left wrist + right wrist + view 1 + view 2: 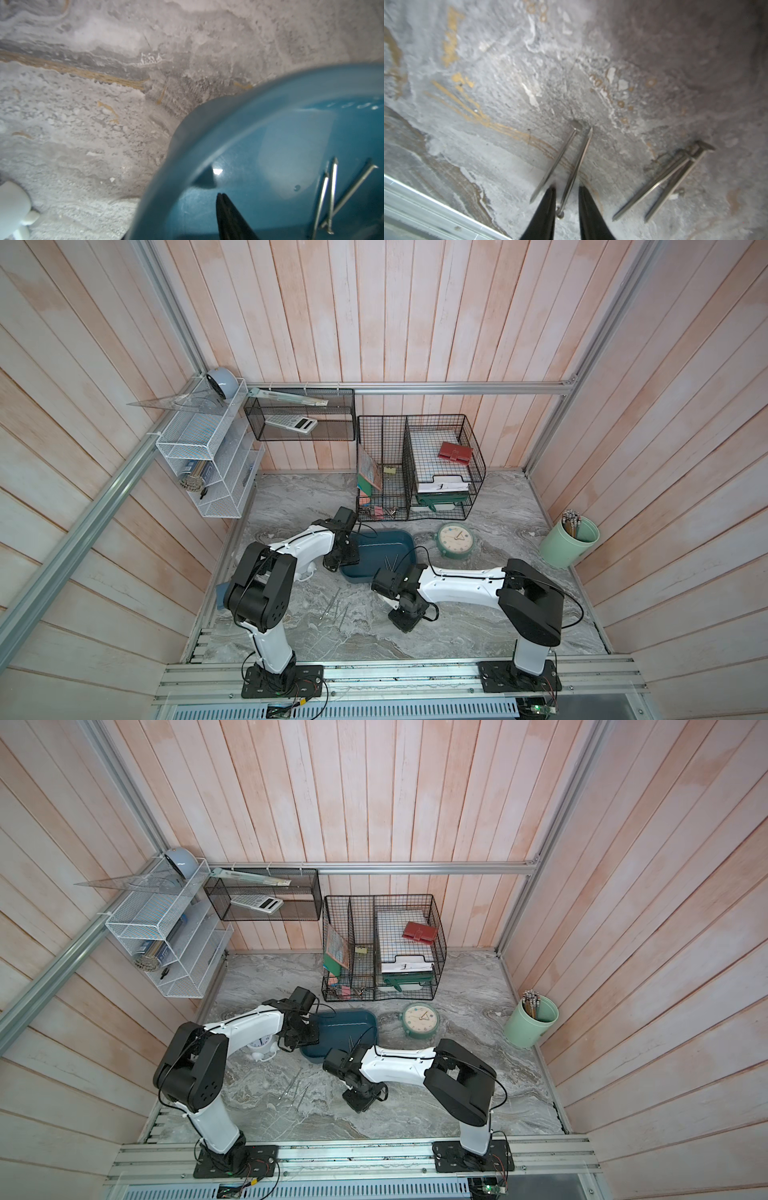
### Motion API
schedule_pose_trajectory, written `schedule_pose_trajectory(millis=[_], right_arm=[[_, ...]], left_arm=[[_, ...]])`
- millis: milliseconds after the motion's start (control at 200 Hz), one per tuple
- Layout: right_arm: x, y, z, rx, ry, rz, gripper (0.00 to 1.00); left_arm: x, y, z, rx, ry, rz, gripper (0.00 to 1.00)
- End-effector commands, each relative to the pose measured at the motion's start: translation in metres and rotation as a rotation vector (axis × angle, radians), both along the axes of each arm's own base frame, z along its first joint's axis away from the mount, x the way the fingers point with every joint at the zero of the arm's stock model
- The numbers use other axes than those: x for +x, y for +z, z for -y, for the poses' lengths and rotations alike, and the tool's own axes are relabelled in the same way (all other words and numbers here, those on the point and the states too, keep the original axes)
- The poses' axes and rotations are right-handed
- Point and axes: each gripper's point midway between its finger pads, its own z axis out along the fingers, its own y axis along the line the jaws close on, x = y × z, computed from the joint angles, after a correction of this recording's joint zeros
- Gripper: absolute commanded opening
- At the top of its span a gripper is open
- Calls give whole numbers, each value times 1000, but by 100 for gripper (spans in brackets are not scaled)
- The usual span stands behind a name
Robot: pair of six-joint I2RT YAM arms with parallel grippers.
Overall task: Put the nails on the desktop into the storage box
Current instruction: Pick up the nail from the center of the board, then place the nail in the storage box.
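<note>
Right wrist view: at least four nails (554,163) lying loose on the desktop (508,83), right gripper (566,190) narrowly open astride one, nothing gripped yet; three more already inside the storage box (228,124); left gripper (222,196) over it, opening unclear.

A grey-and-white marbled desktop (478,614) fills the lower middle of both top views. At frame centre sits a teal storage box (382,549). Below it, loose nails (338,608) lie on the stone, perhaps five, though they are too thin to count surely. A green clock (455,540) lies right of the box, a small white clock (262,1048) left of it. A mint cup (567,545) stands at the right edge and a black wire organiser (419,472) above centre.
</note>
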Motion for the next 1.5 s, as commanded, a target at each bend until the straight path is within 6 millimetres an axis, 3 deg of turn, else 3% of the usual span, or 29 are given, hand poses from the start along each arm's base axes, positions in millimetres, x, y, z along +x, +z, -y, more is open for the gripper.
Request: schedule_pose_trajectory(millis=[0, 480, 605, 740, 1030, 1130, 1260, 1385, 1495], right_arm=[[-2, -14, 12, -51, -1, -17, 24], [-1, -20, 17, -96, -7, -16, 0], [1, -16, 22, -119, -1, 0, 0], [5, 11, 24, -85, 1, 41, 0], [3, 99, 11, 119, 32, 87, 0], [25, 123, 3, 167, 13, 161, 0], [73, 139, -19, 275, -76, 227, 0], [114, 129, -29, 309, -158, 166, 0], [128, 112, -41, 324, -141, 58, 0]], left_arm=[[0, 0, -3, 17, -13, 7, 48], [-2, -4, -3, 20, -18, -4, 48], [-1, -4, -2, 17, -19, -3, 48], [-1, -4, -2, 17, -19, -4, 48], [-2, -6, -1, 9, -20, -7, 48], [-1, -4, 0, 6, -20, -2, 48], [-1, -1, 0, 6, -21, 2, 48], [0, 0, -2, 12, -19, 3, 48], [0, 0, -1, 11, -21, 3, 48]])
